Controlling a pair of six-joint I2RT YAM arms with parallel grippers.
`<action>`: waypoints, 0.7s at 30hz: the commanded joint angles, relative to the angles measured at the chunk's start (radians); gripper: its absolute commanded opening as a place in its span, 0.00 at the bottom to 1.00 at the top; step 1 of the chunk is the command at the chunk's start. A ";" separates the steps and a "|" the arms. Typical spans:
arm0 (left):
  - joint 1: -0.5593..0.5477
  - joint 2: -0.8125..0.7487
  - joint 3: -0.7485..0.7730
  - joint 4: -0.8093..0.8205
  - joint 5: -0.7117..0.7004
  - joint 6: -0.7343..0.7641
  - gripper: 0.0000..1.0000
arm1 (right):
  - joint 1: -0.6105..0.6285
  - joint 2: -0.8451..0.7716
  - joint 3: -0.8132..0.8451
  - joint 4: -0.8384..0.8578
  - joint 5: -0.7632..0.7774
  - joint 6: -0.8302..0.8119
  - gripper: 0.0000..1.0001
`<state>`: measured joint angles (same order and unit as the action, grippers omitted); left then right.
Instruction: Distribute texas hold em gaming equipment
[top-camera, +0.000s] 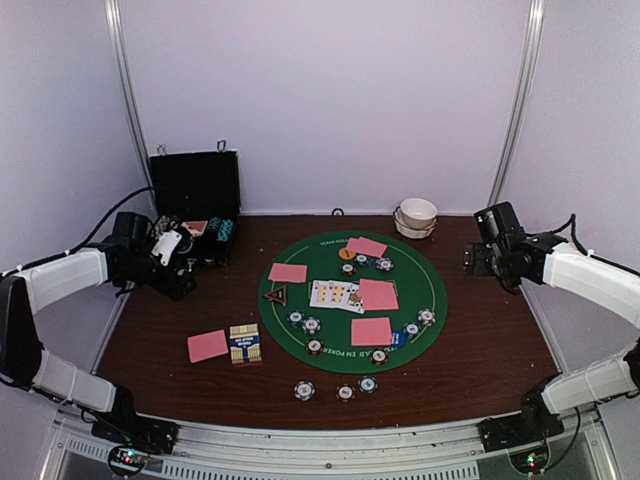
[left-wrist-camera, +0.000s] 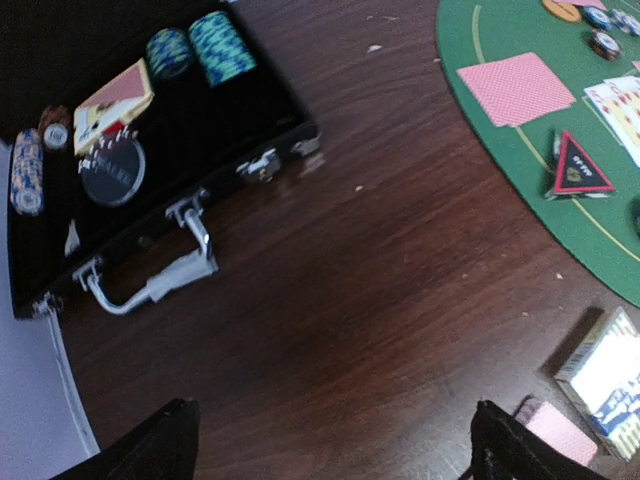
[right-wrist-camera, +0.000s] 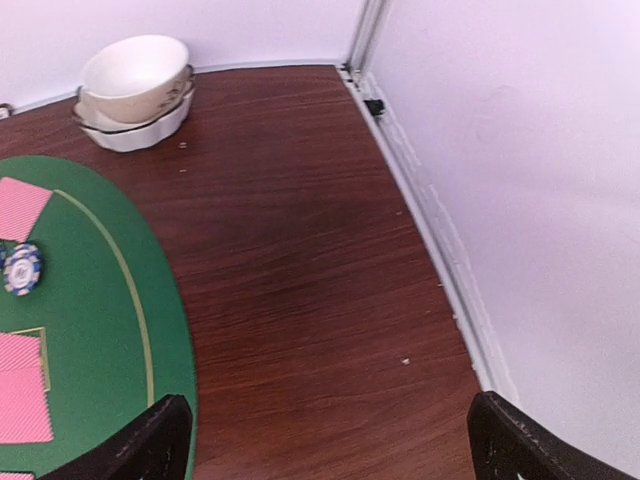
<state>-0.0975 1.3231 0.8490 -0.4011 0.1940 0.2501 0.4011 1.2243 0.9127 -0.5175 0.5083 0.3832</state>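
A: Where is the equipment placed?
B: Most of it is laid on the green felt mat (top-camera: 432, 262): pink-backed cards (top-camera: 378, 294), striped chips (top-camera: 311, 325) and the red triangular button (top-camera: 276, 295). Three loose chips (top-camera: 345, 391) are set near the table's front edge. One stray pink card (top-camera: 207, 345) lies off the mat, just beside the card box (top-camera: 245, 343).
A: And the grippers?
B: The left gripper (left-wrist-camera: 335, 450) is held wide apart above bare wood near the black case (left-wrist-camera: 240, 110), with nothing gripped. The right gripper (right-wrist-camera: 330, 440) is likewise spread and empty, out by the right wall.
A: What could be spoiled?
B: If the case is entered, the chip stacks (left-wrist-camera: 205, 45) could be toppled by a finger, or the case wall clipped. A flat card might be pushed along rather than lifted.
A: What is shown by one view only?
B: The case's compartments are laid bare by the left wrist. The loose chips are seen only from above. The white bowl (right-wrist-camera: 135, 75) is seen best from the right wrist.
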 joint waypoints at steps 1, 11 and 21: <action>0.106 0.016 -0.155 0.409 0.094 -0.156 0.98 | -0.077 0.015 -0.057 0.150 0.184 -0.085 0.99; 0.124 0.083 -0.358 0.851 0.117 -0.188 0.97 | -0.184 -0.055 -0.438 0.844 0.227 -0.298 0.99; 0.124 0.151 -0.485 1.184 0.055 -0.221 0.98 | -0.271 0.080 -0.617 1.382 0.083 -0.351 0.99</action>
<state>0.0246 1.4467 0.4370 0.4931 0.2565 0.0635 0.1493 1.2282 0.3080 0.5903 0.6659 0.0608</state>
